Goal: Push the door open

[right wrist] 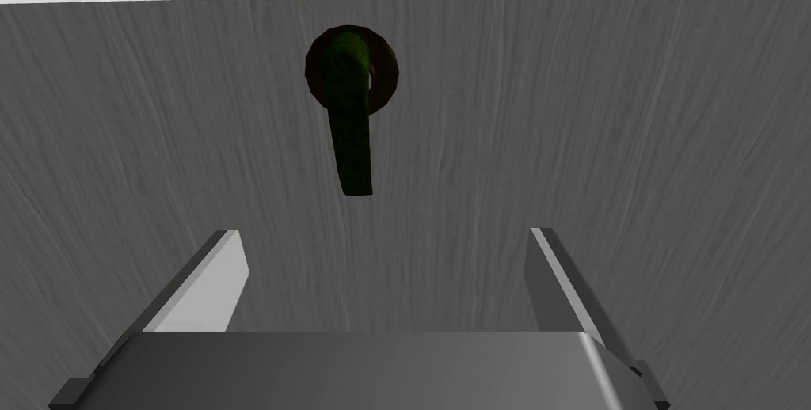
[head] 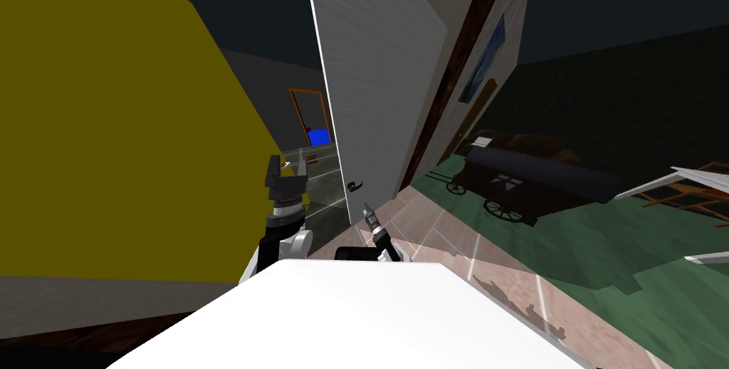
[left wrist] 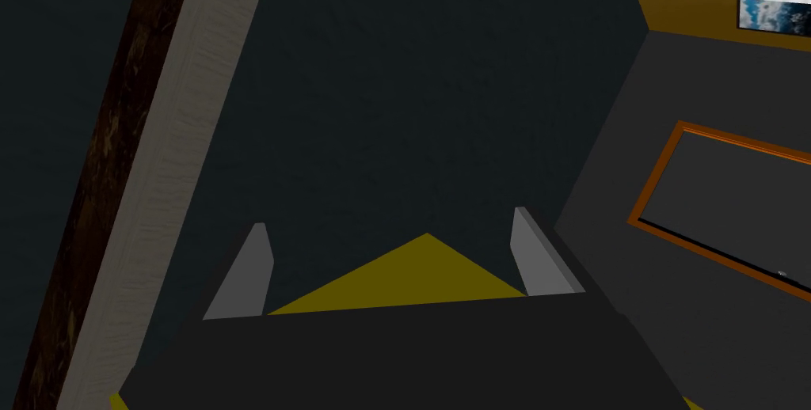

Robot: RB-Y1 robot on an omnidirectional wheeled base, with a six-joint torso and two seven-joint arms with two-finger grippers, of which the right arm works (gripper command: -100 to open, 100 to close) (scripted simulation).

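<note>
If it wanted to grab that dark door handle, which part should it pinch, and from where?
Probably the door handle by its straight bar, not the round base. The bar points back toward the open right pincer, so come straight at the door face, a finger each side.

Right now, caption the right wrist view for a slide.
Open right gripper facing the grey door, dark lever handle just ahead.

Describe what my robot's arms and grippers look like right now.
Each gripper has two thin, light grey, blade-like fingers on a boxy body. The left gripper has a dark body above a ribbed grey wrist ring. The left arm below it is black and rounded white. The right gripper has a body that looks lighter grey in its wrist view. The right arm is slim, black and white.
</note>
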